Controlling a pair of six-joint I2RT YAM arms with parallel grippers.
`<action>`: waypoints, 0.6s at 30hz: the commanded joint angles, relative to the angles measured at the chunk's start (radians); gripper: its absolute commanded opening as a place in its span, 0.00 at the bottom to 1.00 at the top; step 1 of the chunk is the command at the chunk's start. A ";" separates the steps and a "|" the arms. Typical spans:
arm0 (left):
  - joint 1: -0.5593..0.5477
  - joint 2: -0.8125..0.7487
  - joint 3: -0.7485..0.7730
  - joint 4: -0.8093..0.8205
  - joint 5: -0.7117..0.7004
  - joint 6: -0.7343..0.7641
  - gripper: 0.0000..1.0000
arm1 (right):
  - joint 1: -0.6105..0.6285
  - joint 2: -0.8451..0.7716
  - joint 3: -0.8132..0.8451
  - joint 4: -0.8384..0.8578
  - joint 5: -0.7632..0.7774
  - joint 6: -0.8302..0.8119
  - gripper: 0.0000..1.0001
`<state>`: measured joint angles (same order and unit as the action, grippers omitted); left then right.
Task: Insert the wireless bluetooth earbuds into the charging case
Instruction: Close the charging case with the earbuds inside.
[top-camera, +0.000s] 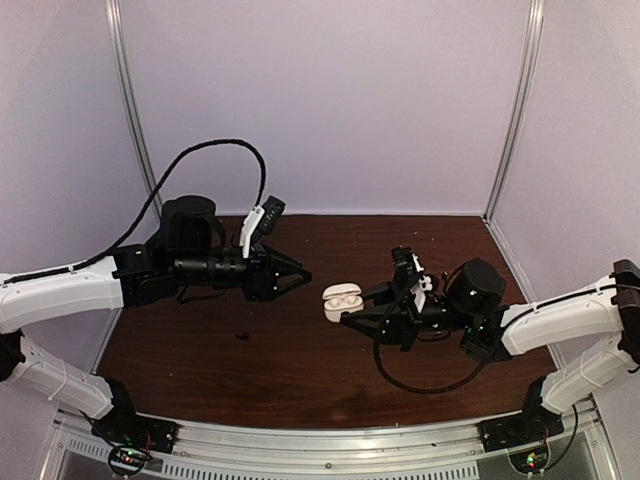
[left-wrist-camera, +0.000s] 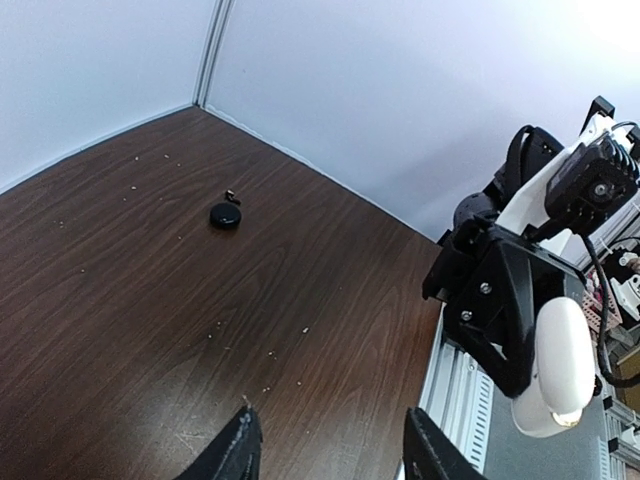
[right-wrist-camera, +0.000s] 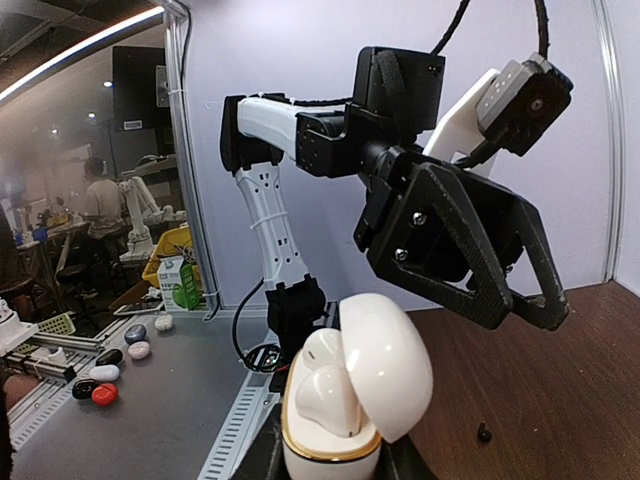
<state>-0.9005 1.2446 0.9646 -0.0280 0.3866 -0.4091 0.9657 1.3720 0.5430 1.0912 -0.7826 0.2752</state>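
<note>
My right gripper (top-camera: 347, 309) is shut on a white charging case (top-camera: 340, 299) and holds it above the middle of the table. In the right wrist view the case (right-wrist-camera: 335, 455) has a gold rim and its lid (right-wrist-camera: 385, 365) stands open. Two white earbuds (right-wrist-camera: 322, 398) sit in its wells, and my right gripper (right-wrist-camera: 330, 465) clamps its base. My left gripper (top-camera: 303, 276) is open and empty, its tips just left of the case. Its fingers (left-wrist-camera: 236, 452) show wide apart over bare wood. A small black earbud (top-camera: 240, 335) lies on the table; it also shows in the right wrist view (left-wrist-camera: 225, 215).
Pale crumbs (left-wrist-camera: 270, 355) are scattered on the brown wooden table (top-camera: 300, 380). A metal rail (top-camera: 330, 440) runs along the near edge. White walls enclose the back and sides. The right arm's black cable (top-camera: 420, 385) loops above the table.
</note>
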 joint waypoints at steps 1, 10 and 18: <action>-0.013 0.002 -0.007 0.115 0.062 0.031 0.50 | 0.028 -0.033 0.039 -0.195 -0.002 -0.038 0.00; -0.106 0.062 0.084 0.033 0.013 0.124 0.48 | 0.044 -0.037 0.061 -0.255 0.008 -0.060 0.00; -0.163 0.093 0.131 -0.049 0.031 0.178 0.47 | 0.045 -0.045 0.055 -0.278 0.020 -0.078 0.00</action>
<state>-1.0435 1.3327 1.0500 -0.0498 0.4072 -0.2863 1.0042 1.3518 0.5720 0.8173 -0.7811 0.2157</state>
